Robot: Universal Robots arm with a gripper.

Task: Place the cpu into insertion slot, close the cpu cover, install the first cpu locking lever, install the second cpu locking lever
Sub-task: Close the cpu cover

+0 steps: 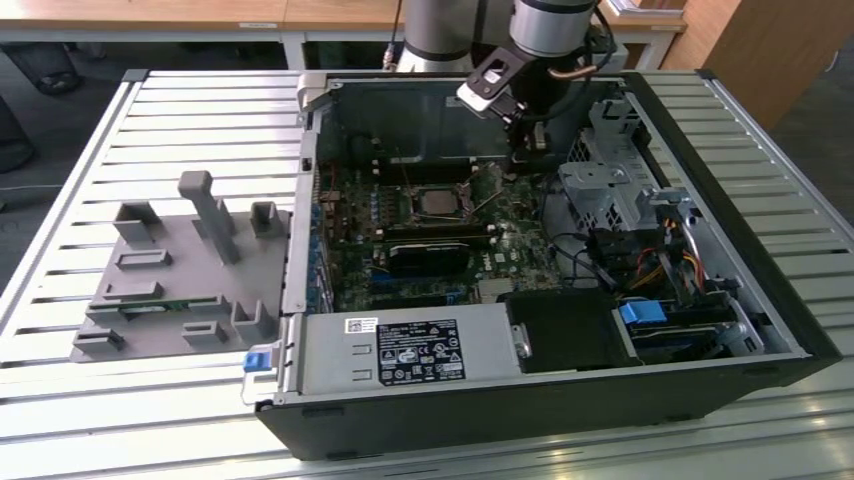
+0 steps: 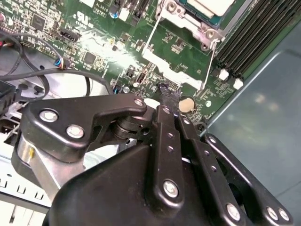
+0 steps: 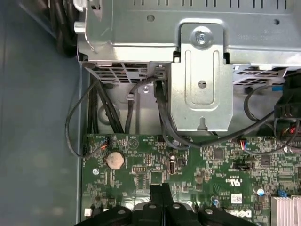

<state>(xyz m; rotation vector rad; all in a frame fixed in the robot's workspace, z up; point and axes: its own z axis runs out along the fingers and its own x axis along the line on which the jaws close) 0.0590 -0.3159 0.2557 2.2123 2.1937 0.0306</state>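
Black linkage of the gripper sits closest in both wrist views. The fingers are pinched tip to tip, and the tips are down at the green motherboard. Nothing is clamped.

- Coin cell is just beside the tips.
- The cpu is near, beyond the tips, seated in the insertion slot, with the cpu cover swung open towards the tips.
- Two thin wire levers run between the cover and the socket. I can't tell whether they are latched.
- Memory slots lie past the socket.
- Drive cage is close beside the fingers.
- Power-supply box, with its black-and-white printed label, is well apart from the gripper.
- Board carries white silkscreen print.
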